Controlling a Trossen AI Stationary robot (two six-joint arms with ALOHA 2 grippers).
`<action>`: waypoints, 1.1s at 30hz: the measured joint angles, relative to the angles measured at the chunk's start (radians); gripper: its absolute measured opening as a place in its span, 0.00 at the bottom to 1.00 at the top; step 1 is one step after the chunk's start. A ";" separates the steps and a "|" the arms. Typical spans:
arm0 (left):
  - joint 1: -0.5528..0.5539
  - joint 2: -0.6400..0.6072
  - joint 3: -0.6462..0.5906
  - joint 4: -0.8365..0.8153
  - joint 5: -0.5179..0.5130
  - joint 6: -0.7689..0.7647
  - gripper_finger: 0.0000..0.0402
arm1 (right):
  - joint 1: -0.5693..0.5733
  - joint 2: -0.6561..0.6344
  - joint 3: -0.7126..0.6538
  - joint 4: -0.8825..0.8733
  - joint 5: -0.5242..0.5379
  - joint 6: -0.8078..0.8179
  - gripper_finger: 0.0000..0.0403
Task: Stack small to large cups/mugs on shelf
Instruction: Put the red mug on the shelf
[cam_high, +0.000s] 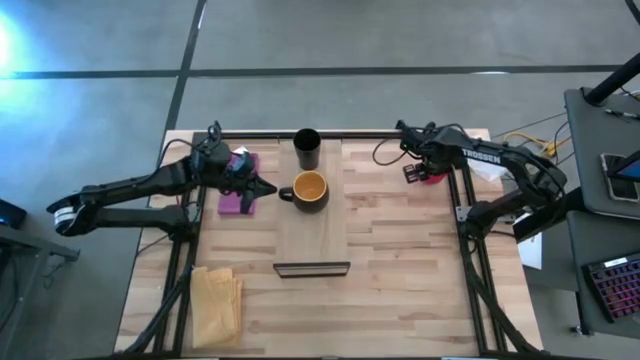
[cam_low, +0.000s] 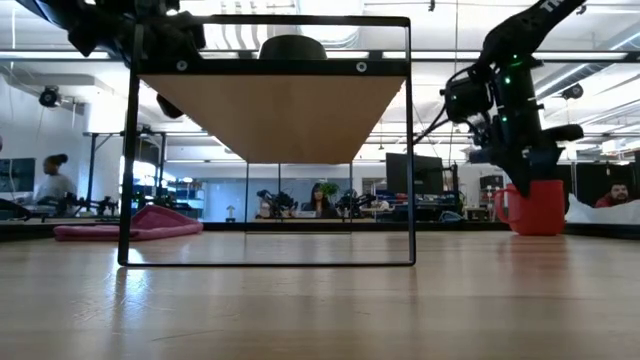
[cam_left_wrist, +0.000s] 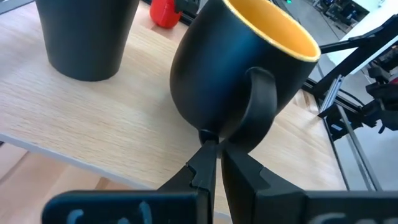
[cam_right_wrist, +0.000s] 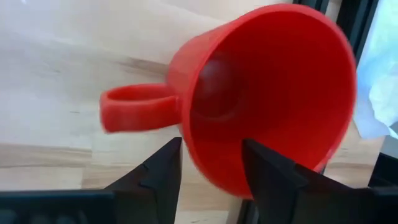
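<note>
Holding my left gripper (cam_left_wrist: 211, 163) at the handle of the dark mug (cam_left_wrist: 239, 68), I see my two fingers shut on nothing, their tips just short of that handle. The mug is glossy black outside, rounded toward the base, with a yellow-orange interior and a thick black loop handle turned toward me. It stands upright on the shelf (cam_high: 312, 230), the pale wooden board, directly ahead of my left fingertips. Just beyond the mug, on the same board, stands the black tumbler (cam_high: 307, 148), tall, narrow, matte and slightly tapered, close to the mug but apart from it.

My right gripper (cam_right_wrist: 211, 163) is at the red mug (cam_right_wrist: 261, 93), fingers spread: one fingertip is inside the rim and the other outside, straddling the near wall. This mug is plain bright red, flaring wider at the mouth, with a flat loop handle sticking out sideways from my fingers. It stands on the tabletop (cam_high: 400, 280), off the shelf, well apart from the other two cups. A pink cloth (cam_high: 238, 190) lies under my left wrist.
</note>
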 joint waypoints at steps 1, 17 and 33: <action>0.000 0.001 0.000 0.000 -0.001 0.000 0.02 | 0.000 0.001 -0.006 0.002 0.001 0.000 0.38; 0.000 -0.015 0.000 -0.001 -0.044 0.003 0.02 | 0.006 0.000 -0.034 0.003 -0.029 -0.079 0.03; 0.000 -0.015 0.000 -0.001 -0.044 0.030 0.02 | 0.486 -0.021 0.481 -0.428 -0.128 0.306 0.02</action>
